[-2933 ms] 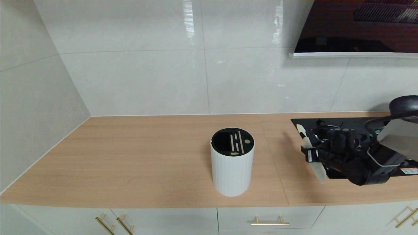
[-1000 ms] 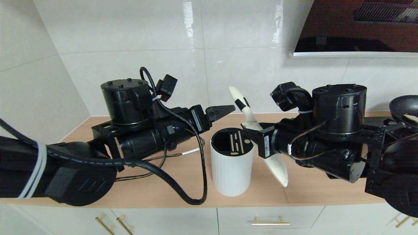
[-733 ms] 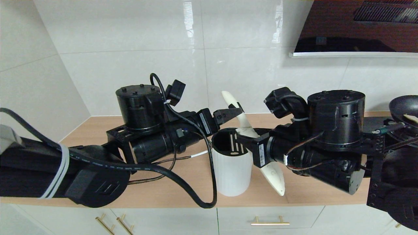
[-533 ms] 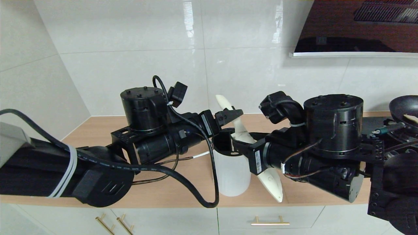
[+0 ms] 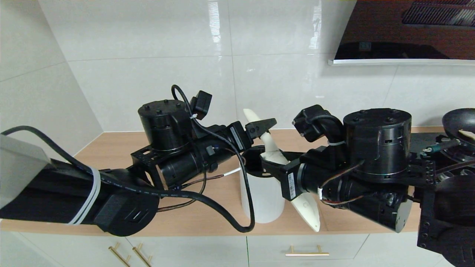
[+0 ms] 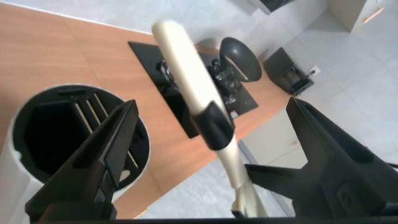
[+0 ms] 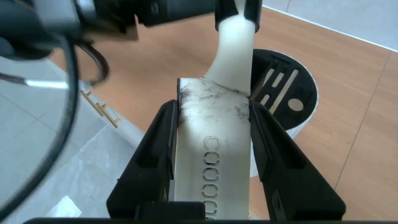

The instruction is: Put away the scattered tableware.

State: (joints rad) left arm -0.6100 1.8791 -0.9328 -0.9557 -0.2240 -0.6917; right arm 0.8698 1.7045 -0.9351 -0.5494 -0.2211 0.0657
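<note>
Knife (image 5: 268, 144) held tilted beside the holder (image 5: 259, 200)
Right gripper (image 7: 213, 152) pinches the knife's blade, handle up, over the counter (image 5: 111, 142); left gripper (image 6: 217, 149) is spread wide around the handle. Both arms block much of the holder's top; a pan (image 5: 458, 122) sits far right.

A light wooden counter (image 5: 111, 142) is seen carrying a white ribbed holder (image 5: 265, 202), stood upright near the front edge, its black top cut with slots. Well to the right of the holder a black hob (image 5: 425, 139) is laid flat on the counter, and a dark pan (image 5: 458, 120) is borne on the hob.
</note>
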